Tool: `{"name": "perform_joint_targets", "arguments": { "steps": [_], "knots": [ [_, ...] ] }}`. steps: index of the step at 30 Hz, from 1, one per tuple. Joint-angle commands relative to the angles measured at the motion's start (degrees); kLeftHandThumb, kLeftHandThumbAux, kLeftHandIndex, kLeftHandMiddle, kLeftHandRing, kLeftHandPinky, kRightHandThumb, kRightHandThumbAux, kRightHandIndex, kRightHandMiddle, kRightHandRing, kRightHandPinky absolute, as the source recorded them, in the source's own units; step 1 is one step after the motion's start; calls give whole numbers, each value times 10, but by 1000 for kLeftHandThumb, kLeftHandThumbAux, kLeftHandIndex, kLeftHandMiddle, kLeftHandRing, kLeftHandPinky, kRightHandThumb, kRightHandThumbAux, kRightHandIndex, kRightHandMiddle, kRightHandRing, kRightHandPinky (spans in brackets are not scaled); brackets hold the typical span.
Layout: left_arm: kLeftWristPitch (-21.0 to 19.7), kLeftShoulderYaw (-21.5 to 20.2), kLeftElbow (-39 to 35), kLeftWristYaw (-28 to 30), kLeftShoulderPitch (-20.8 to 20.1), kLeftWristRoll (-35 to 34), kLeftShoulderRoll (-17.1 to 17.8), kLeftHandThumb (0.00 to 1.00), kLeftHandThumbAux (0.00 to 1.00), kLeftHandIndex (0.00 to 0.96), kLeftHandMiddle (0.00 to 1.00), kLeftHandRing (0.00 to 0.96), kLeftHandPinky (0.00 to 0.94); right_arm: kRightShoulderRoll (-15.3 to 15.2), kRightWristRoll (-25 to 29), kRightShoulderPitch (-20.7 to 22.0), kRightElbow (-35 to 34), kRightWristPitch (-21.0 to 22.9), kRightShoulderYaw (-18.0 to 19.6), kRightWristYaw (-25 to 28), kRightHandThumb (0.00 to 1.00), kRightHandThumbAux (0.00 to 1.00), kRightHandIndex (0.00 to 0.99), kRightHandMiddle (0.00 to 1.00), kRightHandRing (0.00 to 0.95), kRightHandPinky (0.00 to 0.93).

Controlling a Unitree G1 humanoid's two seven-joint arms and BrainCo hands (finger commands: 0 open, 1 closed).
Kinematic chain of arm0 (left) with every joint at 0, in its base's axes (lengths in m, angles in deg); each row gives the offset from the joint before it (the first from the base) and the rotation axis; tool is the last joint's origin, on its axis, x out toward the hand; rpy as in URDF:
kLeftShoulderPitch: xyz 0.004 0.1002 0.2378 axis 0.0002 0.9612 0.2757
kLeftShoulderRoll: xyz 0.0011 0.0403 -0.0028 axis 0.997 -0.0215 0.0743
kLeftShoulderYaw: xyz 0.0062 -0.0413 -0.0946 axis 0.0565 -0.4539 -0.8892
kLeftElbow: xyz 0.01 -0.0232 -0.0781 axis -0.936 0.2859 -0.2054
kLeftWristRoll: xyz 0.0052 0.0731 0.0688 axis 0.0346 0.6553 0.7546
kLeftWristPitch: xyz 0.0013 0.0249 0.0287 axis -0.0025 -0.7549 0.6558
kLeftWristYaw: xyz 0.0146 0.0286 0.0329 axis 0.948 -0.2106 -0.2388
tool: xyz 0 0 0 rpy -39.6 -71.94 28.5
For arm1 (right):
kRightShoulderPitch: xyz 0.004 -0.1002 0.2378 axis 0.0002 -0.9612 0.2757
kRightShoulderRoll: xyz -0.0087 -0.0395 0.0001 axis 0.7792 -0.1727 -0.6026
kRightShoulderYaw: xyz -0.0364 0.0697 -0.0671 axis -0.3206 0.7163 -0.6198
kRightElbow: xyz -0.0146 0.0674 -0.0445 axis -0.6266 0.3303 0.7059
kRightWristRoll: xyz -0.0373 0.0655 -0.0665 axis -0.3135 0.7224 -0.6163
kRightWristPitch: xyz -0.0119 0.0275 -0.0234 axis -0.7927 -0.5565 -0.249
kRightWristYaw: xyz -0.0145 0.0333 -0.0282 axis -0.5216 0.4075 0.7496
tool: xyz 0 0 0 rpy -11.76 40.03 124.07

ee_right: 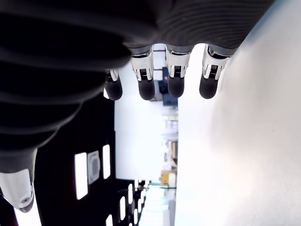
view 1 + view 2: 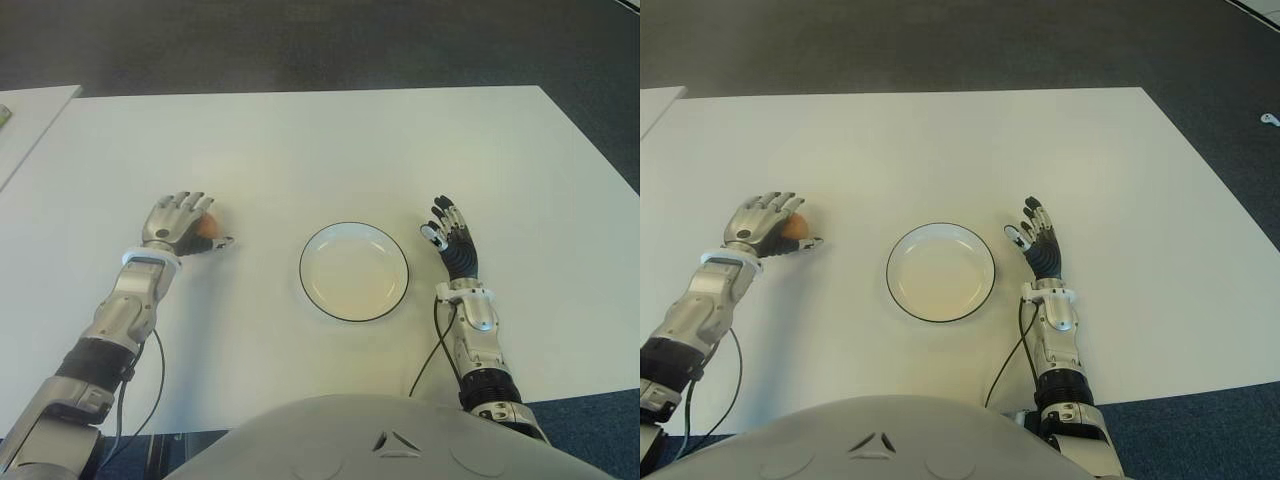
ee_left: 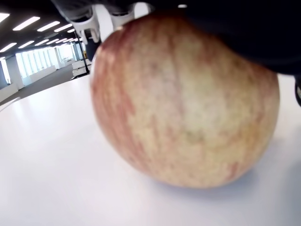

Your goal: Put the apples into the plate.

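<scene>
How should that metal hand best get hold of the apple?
Around its round middle, from above. The apple sits on the table, so nothing fits underneath. The left hand is draped over it, thumb toward the plate. The right hand is beside the plate, open.

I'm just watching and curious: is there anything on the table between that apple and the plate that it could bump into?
Nothing visible. The apple sits under the left hand, with only bare table between it and the empty plate.
</scene>
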Motion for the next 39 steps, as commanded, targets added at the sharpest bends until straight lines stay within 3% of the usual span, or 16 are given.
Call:
{"name": "perform_joint_targets", "arguments": {
  "steps": [1, 23, 39],
  "knots": [
    [-3, 18, 26, 1, 2, -5, -7, 250, 209, 0, 0, 0, 0, 3, 3, -41, 56, 29, 5, 2, 154, 565, 0, 0, 0, 0],
    [2, 41, 52, -23, -4, -35, -24, 210, 224, 0, 0, 0, 0, -10, 15, -36, 62, 34, 11, 31, 141, 613, 0, 0, 0, 0],
    [-27, 47, 40, -9, -2, -30, -24, 208, 249, 0, 0, 0, 0, -10, 20, -26, 79, 25, 20, 29, 128, 610, 0, 0, 0, 0]
  ]
}}
